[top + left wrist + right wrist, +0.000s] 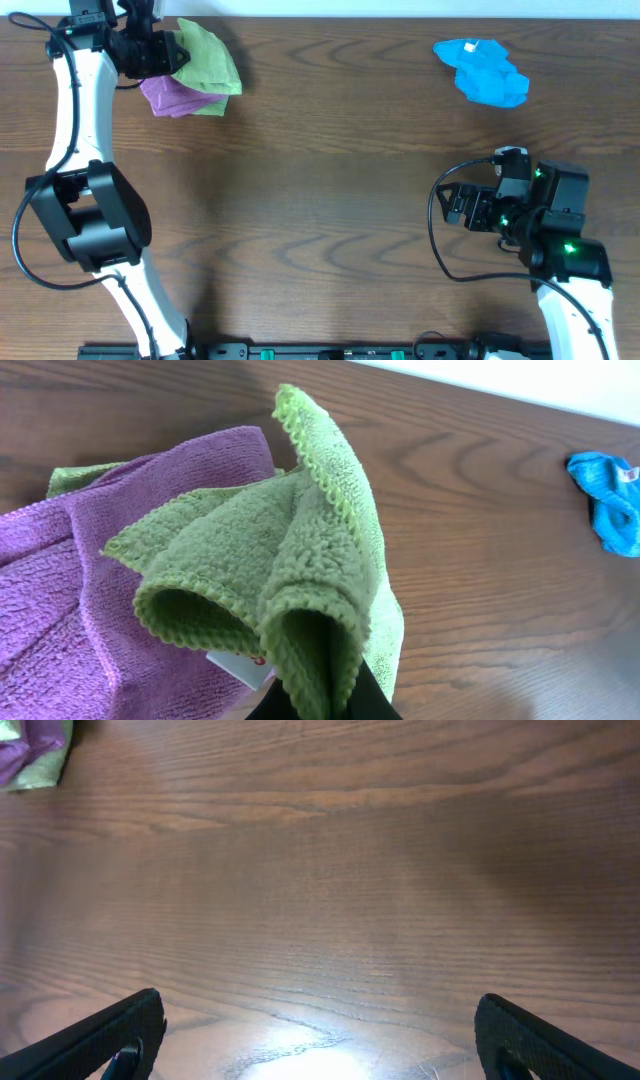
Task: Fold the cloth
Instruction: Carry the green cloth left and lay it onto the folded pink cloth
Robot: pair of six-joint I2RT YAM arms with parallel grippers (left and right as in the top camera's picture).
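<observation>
a: two arms, only one busy. left gripper (pixel 158 50) is clamped on the green cloth (pixel 208 58) at the far-left corner of the table (pixel 320 180).
b: which way does the cloth lie from it?
a: out ahead of the wrist and to the robot's right. part of it sits on a purple cloth (pixel 172 98), touching. no clear long axis, it's crumpled and the pleats fan out from the pinch.
b: so any spread prob goes twd the open wood. right gripper (pixel 462 205)?
a: jaws wide apart, nothing btwn them, over bare wood, well apart from the green one. left is far nearer. a blue cloth (pixel 483 72) lies nearer the right arm, not held.
b: what does the wrist cam add?
a: left wrist shows the folds gathered into the pinch and a white tag (pixel 235 665) under them, which overhead can't. overhead gives the spacing of both arms, which the wrist cams don't.
</observation>
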